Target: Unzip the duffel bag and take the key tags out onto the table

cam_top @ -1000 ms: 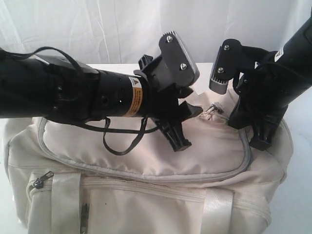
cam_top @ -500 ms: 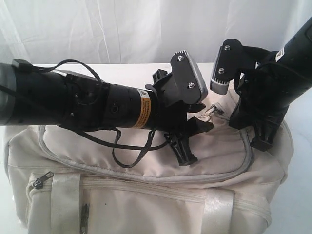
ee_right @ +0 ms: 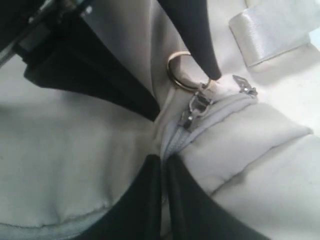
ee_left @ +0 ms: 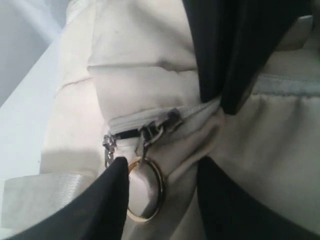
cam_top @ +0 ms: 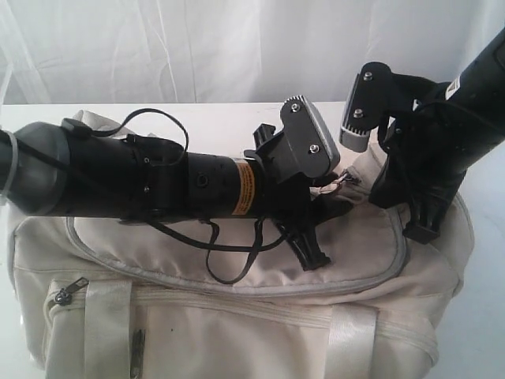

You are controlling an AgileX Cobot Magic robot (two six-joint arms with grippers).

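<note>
Exterior view showed the white table (cam_top: 197,114) at 12 o'clock behind the cream duffel bag (cam_top: 237,316). The bag sat on it and filled the frame from 9 through 6 to 3 o'clock, and its top zip looked closed. My right claw (cam_top: 418,230), at 3 o'clock, was pinched tight on a fold of bag fabric beside the zip. My left claw (ee_left: 162,170), stretched across from 9 o'clock, stood narrowly parted around the zipper slider (ee_left: 160,127) near the bag's 2 o'clock corner, with the slider's metal ring (ee_left: 160,186) touching one side of that claw.
</note>
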